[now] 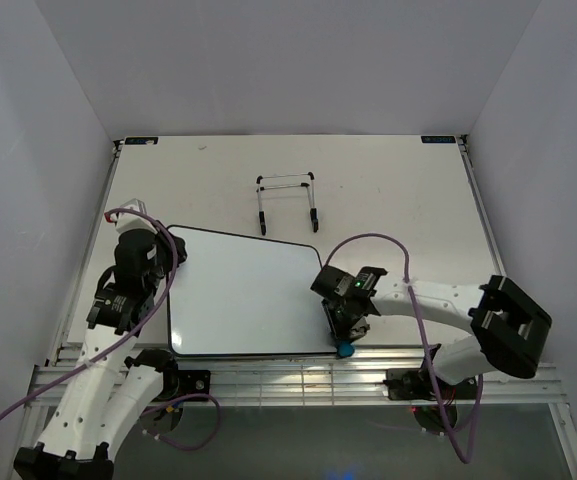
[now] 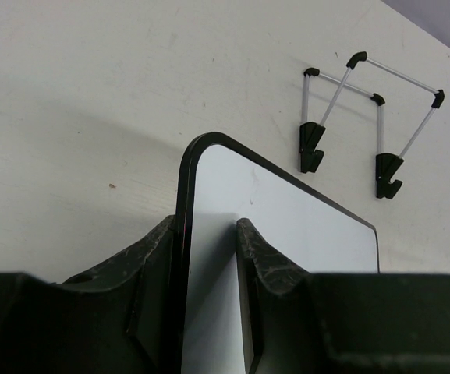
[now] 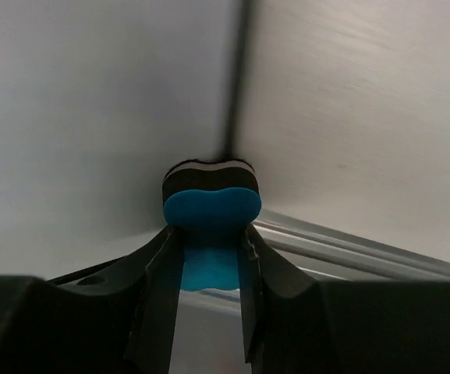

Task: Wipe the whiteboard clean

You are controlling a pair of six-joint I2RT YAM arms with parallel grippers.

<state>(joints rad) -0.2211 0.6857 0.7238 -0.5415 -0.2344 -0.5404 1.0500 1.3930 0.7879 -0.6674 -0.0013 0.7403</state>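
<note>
While the left gripper (image 2: 207, 241) is clamped on the edge of the large glossy white, black-framed whiteboard (image 1: 243, 290) tilted up off the desk (image 1: 388, 190), the right gripper (image 3: 211, 245) pinches a small blue bone-shaped eraser (image 3: 211, 204) at the corner just beneath it, and no writing shows, so erasing looks nearly finished.

You have the glossy white rectangular whiteboard (image 1: 243, 295) tilted up off the surface (image 1: 388, 190), thin silver wire stand (image 1: 288, 203) behind it, small blue eraser (image 1: 346, 349) at its near-right corner.

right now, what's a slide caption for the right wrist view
Close-up: right gripper pinching the blue eraser at the dark edge of the whiteboard, table rail beyond
</note>
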